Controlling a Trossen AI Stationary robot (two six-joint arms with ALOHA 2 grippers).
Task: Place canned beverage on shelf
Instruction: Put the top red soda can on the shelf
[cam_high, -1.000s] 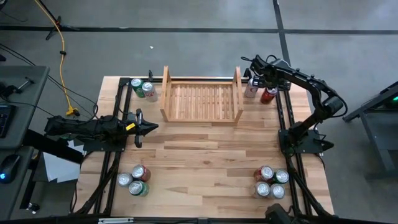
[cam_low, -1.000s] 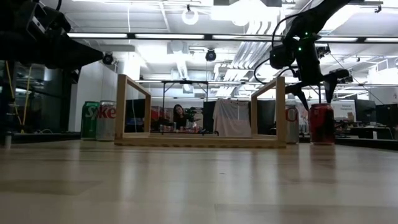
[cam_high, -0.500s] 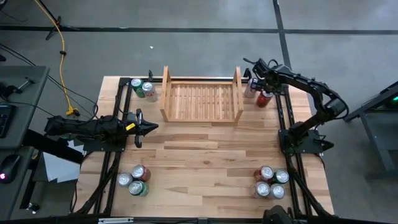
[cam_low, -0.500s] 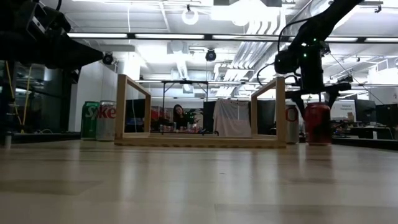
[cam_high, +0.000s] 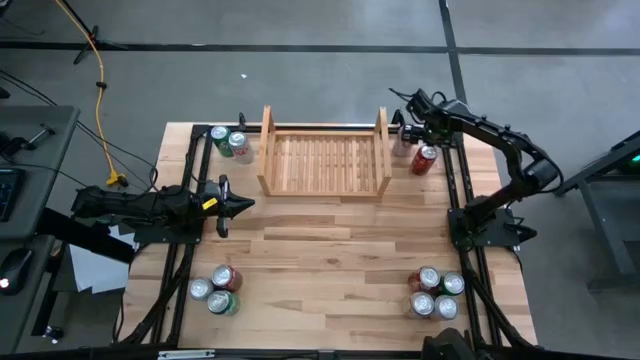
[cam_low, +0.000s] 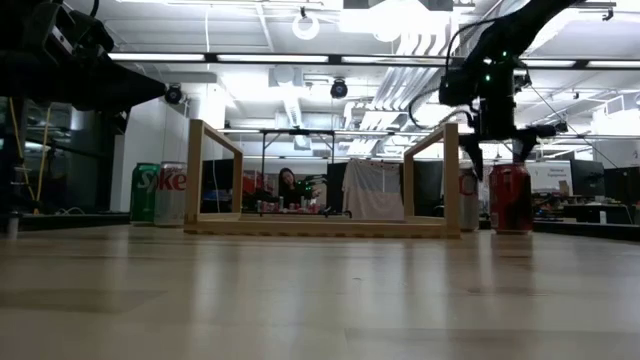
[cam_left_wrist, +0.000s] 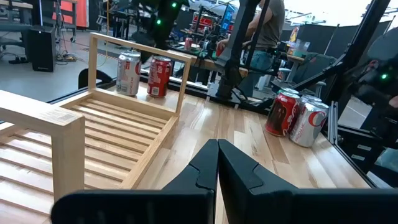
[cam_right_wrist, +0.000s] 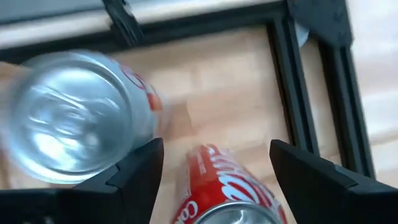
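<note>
Pale wood makes up both the tabletop and the shelf in the high view, the shelf standing at the far middle with nothing on its slats. Just beyond its right side board stand a red can and a silver can, and the right pincer hangs over that pair, its fingers apart and gripping nothing. The left pincer waits over the left part of the tabletop, fingers pressed together and empty. A green can and another silver one stand just left of the shelf; two clusters of cans sit at the near corners.

Level with the tabletop, the low view shows the shelf as an open frame with two upright boards. The red can stands upright to its right, apart from the board, with the right pincer just above its top, fingers spread to either side. A person sits in the room behind.

From the left wrist, the closed fingers point over bare tabletop beside the shelf, the two cans past its far board off to the upper left.

From the right wrist, the parted fingers frame the red can from above, the silver can just beside it.
</note>
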